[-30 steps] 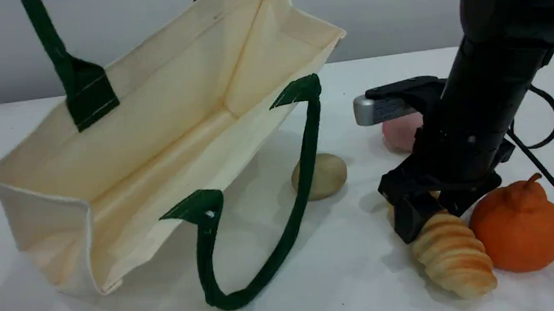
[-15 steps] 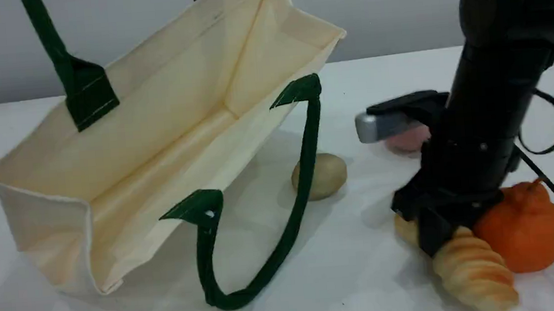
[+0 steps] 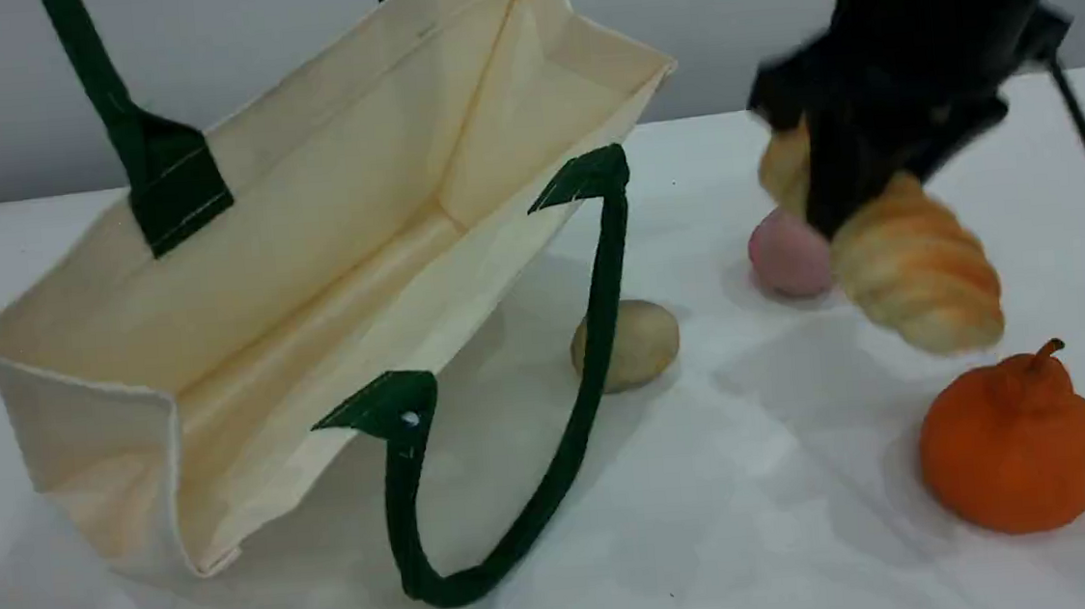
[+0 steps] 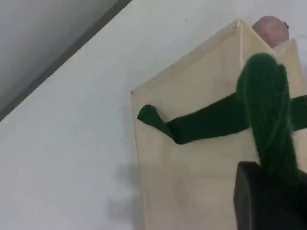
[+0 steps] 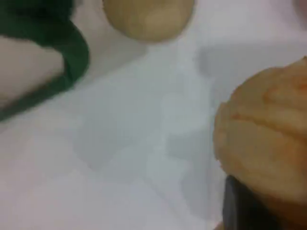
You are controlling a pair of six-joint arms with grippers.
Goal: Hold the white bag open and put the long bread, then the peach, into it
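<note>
Holding the long bread (image 3: 918, 275) up in the air, the right gripper (image 3: 834, 199) has its dark fingers closed tight around the bread's far end. The bread hangs over the table (image 3: 716, 542), touching nothing below, with its free end tipped down toward the camera. This part of the scene view is a bit blurry. In the right wrist view the bread (image 5: 268, 139) fills the right side, with one dark fingertip (image 5: 244, 206) just under it.

The peach (image 3: 786, 256) sits on the table, just behind the hanging bread in the scene view. An orange knobby fruit (image 3: 1014, 446) sits near the front, well apart from the peach. A tan lump (image 3: 637, 341) sits near the bag, partly behind the lower strap (image 3: 556, 478), which droops down onto the table.

The white bag (image 3: 306, 246) is on the left side of the table, and its mouth is wide open, facing the front and the foods. I see nothing inside it. Its top strap (image 3: 116, 115) runs straight up out of the picture. In the left wrist view, the left gripper (image 4: 273, 191) is closed on that green strap (image 4: 268, 120), and the bag (image 4: 192, 158) hangs below it. The peach (image 4: 271, 28) peeks out past the bag's far edge.
</note>
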